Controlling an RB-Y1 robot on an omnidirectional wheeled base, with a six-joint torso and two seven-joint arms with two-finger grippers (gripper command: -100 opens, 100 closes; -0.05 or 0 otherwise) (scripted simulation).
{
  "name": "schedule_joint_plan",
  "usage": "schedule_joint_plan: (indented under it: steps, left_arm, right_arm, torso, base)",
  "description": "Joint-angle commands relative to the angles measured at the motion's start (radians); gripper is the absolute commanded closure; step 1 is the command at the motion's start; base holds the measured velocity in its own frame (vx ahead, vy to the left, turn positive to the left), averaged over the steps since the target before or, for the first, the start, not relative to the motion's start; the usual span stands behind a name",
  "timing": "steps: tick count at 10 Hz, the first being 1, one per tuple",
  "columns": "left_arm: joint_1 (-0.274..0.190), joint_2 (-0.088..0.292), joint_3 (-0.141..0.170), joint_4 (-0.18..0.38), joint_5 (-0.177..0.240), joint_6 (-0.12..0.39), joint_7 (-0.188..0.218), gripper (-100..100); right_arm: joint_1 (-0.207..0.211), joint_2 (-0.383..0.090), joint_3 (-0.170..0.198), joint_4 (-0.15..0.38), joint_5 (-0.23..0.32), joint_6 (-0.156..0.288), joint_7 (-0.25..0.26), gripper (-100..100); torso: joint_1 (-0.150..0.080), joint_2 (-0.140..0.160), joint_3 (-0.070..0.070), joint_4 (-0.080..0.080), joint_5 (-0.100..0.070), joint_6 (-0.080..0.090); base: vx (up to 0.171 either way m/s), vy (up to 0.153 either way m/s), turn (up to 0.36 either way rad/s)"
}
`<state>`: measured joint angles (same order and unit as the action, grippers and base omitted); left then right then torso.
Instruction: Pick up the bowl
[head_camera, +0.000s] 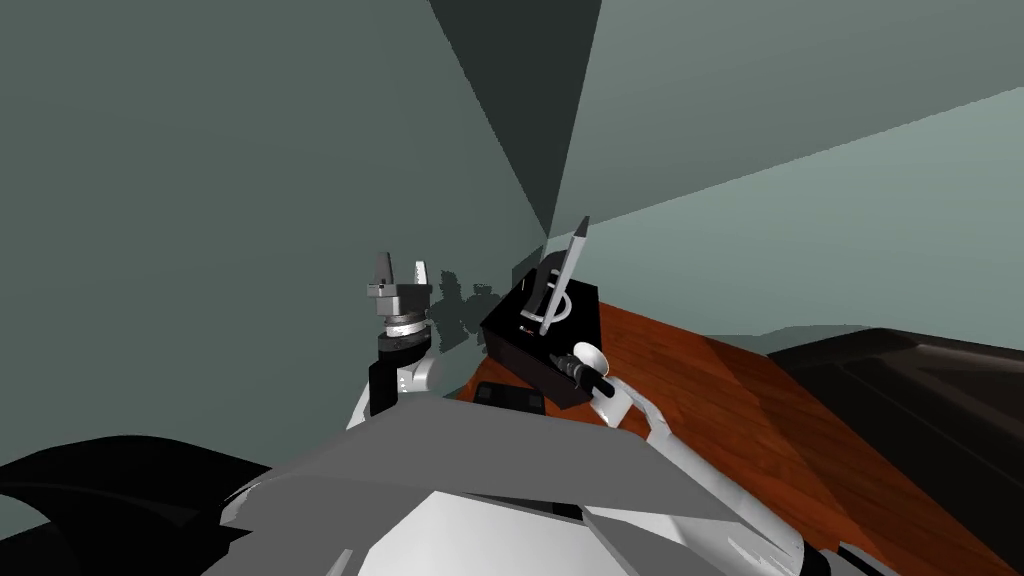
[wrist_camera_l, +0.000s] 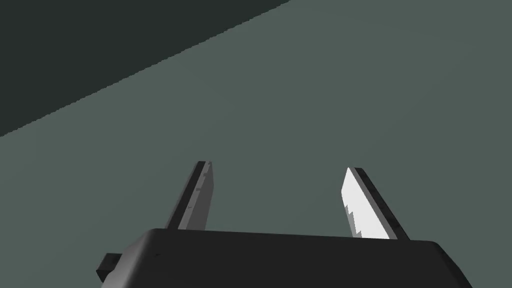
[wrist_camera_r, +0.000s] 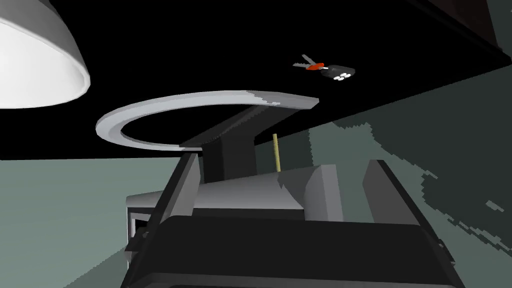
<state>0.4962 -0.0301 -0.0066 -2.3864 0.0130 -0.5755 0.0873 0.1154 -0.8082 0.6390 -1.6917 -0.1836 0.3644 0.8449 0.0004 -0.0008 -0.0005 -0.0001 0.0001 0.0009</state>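
Observation:
The bowl shows as a white rounded vessel (wrist_camera_r: 145, 117) on a small black table top (wrist_camera_r: 400, 45); in the head view it is a white round shape on a black box-like table (head_camera: 520, 350). My right gripper (wrist_camera_r: 285, 160) (head_camera: 560, 262) is at the bowl with its fingers wide apart. Neither finger (wrist_camera_r: 182, 185) reaches the rim, and the rim is not pressed between both. My left gripper (head_camera: 400, 268) (wrist_camera_l: 280, 170) is raised beside the table, open and empty, in front of a grey-green wall.
A lamp-like thing with a grey ring base stands on the same top near my right wrist. Keys with a red tag (wrist_camera_r: 325, 70) lie farther along it. The wall is close behind the table. A reddish wooden floor (head_camera: 760, 400) and dark furniture (head_camera: 920, 370) lie to the right.

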Motion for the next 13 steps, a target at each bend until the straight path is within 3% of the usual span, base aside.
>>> schedule_joint_plan:
  steps: [1, 7, 8, 13]
  left_arm:
    - [0.0, 0.0, 0.0, 0.0, 0.0, 0.0, 0.0, 0]
    - [0.0, 0.0, 0.0, 0.0, 0.0, 0.0, 0.0, 0]
    - [0.0, 0.0, 0.0, 0.0, 0.0, 0.0, 0.0, 0]
    - [0.0, 0.0, 0.0, 0.0, 0.0, 0.0, 0.0, 0]
  right_arm:
    - [-0.004, -0.032, 0.035, 0.05, -0.003, 0.05, 0.038, -100]
    - [-0.052, -0.141, 0.137, 0.201, -0.035, 0.216, 0.129, -100]
    - [-0.052, -0.141, 0.137, 0.201, -0.035, 0.217, 0.129, -100]
    - [-0.067, -0.206, 0.207, 0.294, -0.059, 0.305, 0.177, -100]
  torso:
    - [0.0, 0.0, 0.0, 0.0, 0.0, 0.0]
    - [0.0, 0.002, 0.001, 0.0, 0.0, 0.001]
    - [0.0, 0.001, 0.001, 0.0, 0.0, 0.0]
    - [0.0, 0.0, 0.0, 0.0, 0.0, 0.001]
  base:
    - [0.006, 0.013, 0.425]
    - [-0.013, 0.006, 0.219]
    - [-0.001, 0.003, 0.059]
    - [0.001, 0.009, 0.174]
